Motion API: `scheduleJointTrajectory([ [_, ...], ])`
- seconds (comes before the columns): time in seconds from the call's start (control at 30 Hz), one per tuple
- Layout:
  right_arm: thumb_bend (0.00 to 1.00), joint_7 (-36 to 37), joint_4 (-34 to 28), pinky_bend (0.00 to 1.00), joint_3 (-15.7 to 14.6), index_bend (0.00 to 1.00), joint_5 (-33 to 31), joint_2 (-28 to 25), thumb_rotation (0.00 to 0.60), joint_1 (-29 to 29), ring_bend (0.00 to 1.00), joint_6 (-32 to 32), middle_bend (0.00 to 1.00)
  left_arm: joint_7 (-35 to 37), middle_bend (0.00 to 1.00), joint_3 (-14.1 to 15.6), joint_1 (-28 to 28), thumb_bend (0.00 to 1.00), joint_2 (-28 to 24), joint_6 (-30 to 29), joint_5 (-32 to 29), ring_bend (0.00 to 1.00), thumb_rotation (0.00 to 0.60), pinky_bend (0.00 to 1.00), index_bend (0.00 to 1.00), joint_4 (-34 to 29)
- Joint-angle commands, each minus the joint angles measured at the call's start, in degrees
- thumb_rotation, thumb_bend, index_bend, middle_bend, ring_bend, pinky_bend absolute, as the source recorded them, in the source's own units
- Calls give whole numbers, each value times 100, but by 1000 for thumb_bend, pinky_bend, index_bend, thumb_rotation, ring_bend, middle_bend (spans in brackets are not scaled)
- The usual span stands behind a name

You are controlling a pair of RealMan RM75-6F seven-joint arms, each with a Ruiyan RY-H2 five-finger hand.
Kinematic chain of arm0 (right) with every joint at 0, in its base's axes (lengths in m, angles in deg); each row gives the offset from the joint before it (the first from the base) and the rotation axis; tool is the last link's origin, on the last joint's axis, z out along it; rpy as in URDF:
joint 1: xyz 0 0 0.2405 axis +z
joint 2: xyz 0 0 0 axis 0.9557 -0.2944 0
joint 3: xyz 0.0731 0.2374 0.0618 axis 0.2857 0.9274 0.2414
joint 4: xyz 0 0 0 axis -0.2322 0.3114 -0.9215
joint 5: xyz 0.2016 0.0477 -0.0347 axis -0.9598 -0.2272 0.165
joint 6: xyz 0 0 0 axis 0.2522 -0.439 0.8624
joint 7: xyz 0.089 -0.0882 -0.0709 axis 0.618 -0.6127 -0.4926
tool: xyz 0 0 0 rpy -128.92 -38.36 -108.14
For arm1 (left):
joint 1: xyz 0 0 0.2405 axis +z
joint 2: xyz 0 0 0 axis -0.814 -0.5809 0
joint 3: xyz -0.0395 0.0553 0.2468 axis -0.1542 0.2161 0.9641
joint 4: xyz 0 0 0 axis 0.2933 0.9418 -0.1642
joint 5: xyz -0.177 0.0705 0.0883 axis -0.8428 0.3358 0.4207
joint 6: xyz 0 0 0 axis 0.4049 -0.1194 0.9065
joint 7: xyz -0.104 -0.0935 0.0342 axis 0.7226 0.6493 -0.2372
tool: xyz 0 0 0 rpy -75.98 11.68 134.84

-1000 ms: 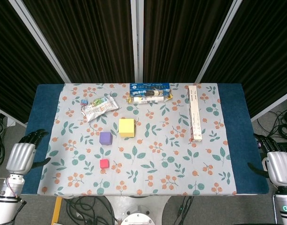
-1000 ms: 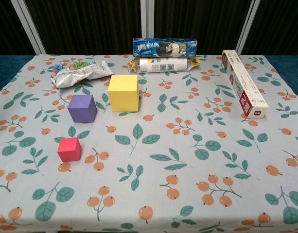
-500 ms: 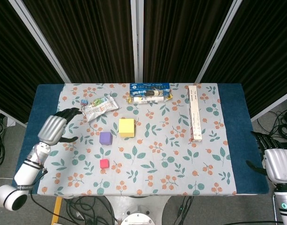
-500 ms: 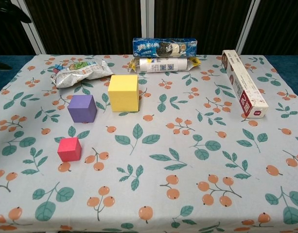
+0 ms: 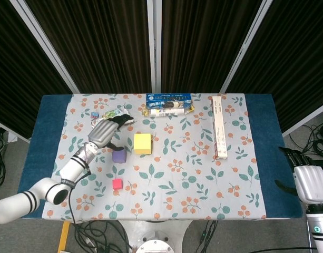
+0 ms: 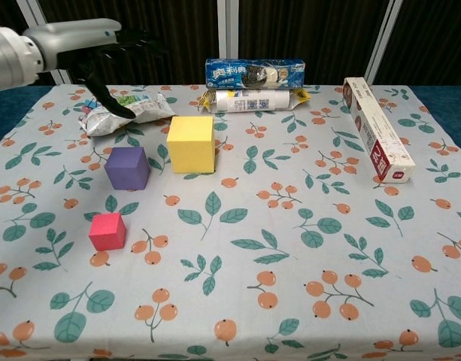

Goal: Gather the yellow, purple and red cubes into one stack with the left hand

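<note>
Left hand: the left hand is up above the cloth with its dark fingers spread wide. It holds nothing.
Snack bag: the snack bag lies under the left hand.
Red cube: the red cube sits on the cloth, nearer the robot than the left hand. It is well apart from the hand.
Purple cube: the purple cube sits just below the left hand, not touching it.
Yellow cube: the yellow cube sits to the right of the left hand, near the purple cube.
Cookie pack: the blue cookie pack lies further right, at the back.
Long box: the long box lies far to the right.
Right hand: the right hand is off the right edge of the table. It holds nothing, but I cannot tell how its fingers are set.
</note>
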Motion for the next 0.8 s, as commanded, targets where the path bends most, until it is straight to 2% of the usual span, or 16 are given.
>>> scheduleJointTrajectory([
  [0.03,35,-8,-7,282,11,136,-19,-3,600,28,173,36,187,-191,198,-57,-236,85,241,191,-228,185,600,319,157,137],
  [0.5,52,59,13,282,24,136,-67,-26,600,79,175,89,187,-946,153,-63,-952,82,924,712,-1091,142,600,274,149,651],
  [0.8,52,141,73,282,12,136,-89,-10,600,81,175,99,187,-1285,155,110,-1178,82,1230,897,-1458,141,600,266,149,966],
])
